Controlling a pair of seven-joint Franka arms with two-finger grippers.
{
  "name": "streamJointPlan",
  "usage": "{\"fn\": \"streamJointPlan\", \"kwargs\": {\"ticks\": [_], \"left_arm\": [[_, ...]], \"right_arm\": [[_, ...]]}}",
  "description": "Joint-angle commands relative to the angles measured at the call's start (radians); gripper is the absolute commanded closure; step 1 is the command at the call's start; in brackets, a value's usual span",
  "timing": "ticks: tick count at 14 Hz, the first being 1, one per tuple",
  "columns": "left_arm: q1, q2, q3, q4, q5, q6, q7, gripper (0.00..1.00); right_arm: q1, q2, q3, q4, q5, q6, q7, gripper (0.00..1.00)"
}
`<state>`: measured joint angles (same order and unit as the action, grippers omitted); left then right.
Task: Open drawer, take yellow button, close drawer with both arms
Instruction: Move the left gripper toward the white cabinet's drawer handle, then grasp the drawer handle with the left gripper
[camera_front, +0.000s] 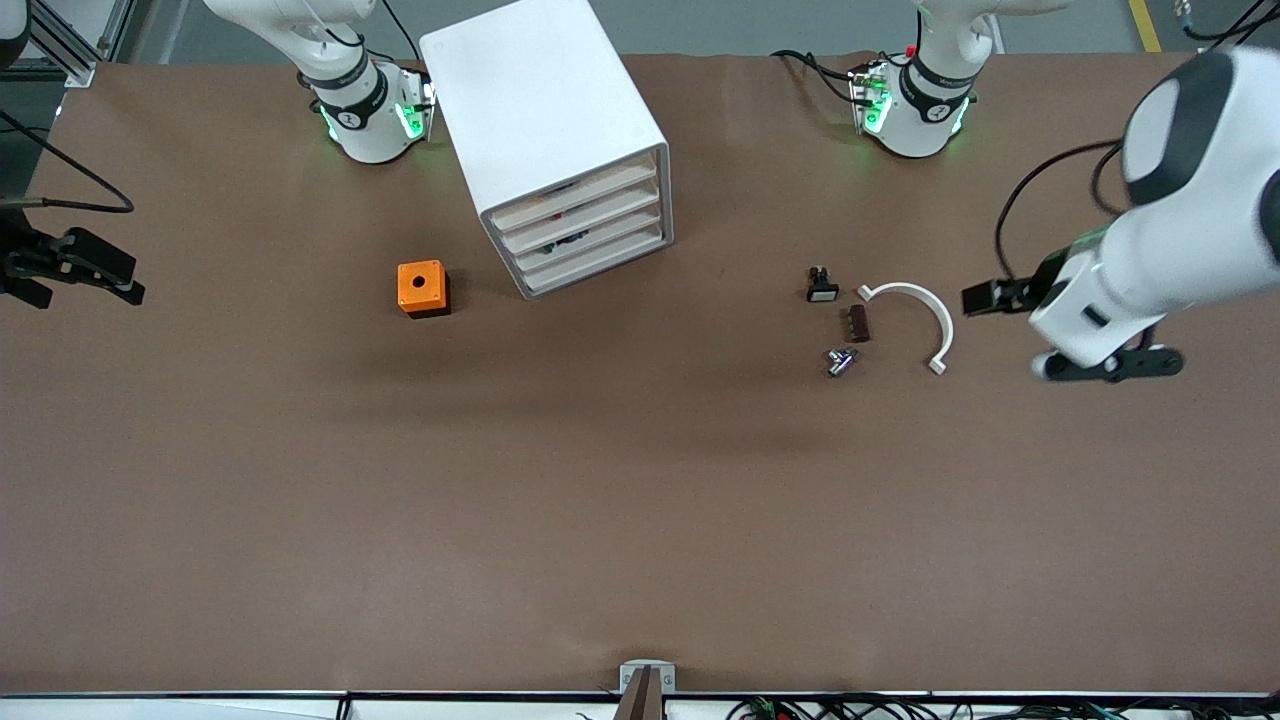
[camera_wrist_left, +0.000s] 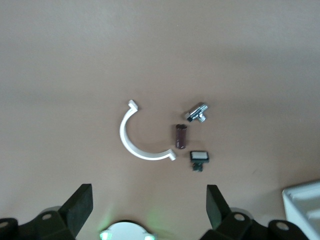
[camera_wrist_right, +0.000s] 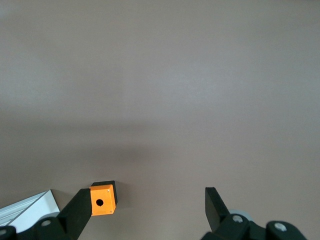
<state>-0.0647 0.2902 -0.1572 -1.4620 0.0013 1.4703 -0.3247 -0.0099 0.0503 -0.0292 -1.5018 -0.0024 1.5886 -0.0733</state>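
Note:
The white cabinet (camera_front: 545, 110) stands at the table's back middle, with its four drawers all shut. The uppermost drawer (camera_front: 575, 196) is closed. The button is in view. My left gripper (camera_front: 1110, 364) is open and empty, up in the air at the left arm's end of the table, beside a group of small parts. In the left wrist view it (camera_wrist_left: 150, 200) is wide open above the table. My right gripper (camera_front: 105, 275) is up at the right arm's end of the table. In the right wrist view it (camera_wrist_right: 147, 202) is open and empty.
An orange cube with a hole (camera_front: 422, 288) (camera_wrist_right: 102, 200) sits beside the cabinet toward the right arm's end. A black-and-white part (camera_front: 822, 286) (camera_wrist_left: 199, 157), a brown cylinder (camera_front: 857, 323), a metal fitting (camera_front: 841, 361) and a white curved clamp (camera_front: 915, 315) (camera_wrist_left: 131, 142) lie toward the left arm's end.

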Motion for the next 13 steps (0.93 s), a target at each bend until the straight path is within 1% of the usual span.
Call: {"fn": "streamJointPlan", "kwargs": {"ticks": [1, 3, 5, 6, 9, 13], "left_arm": [[-0.084, 0.157, -0.002, 0.081, -0.004, 0.011, -0.266, 0.0], [-0.16, 0.225, -0.002, 0.1, -0.009, 0.025, -0.53, 0.0], [-0.227, 0.282, -0.004, 0.117, -0.013, 0.038, -0.73, 0.0], [-0.253, 0.306, -0.004, 0.117, -0.048, 0.041, -0.797, 0.0], [-0.286, 0.363, -0.002, 0.115, -0.278, 0.074, -1.11, 0.0], [-0.334, 0.376, -0.002, 0.114, -0.375, 0.085, -1.37, 0.0]], "right_arm": [[-0.005, -0.003, 0.009, 0.02, -0.01, -0.019, -0.003, 0.0], [-0.01, 0.0, 0.009, 0.017, -0.011, -0.019, -0.008, 0.0], [-0.015, 0.008, 0.006, 0.014, -0.014, -0.016, -0.011, 0.0], [-0.016, 0.008, 0.005, 0.017, -0.013, -0.018, -0.013, 0.0], [-0.015, 0.008, 0.005, 0.017, -0.013, -0.018, -0.011, 0.0], [-0.015, 0.008, 0.005, 0.017, -0.013, -0.019, -0.008, 0.0]]}}
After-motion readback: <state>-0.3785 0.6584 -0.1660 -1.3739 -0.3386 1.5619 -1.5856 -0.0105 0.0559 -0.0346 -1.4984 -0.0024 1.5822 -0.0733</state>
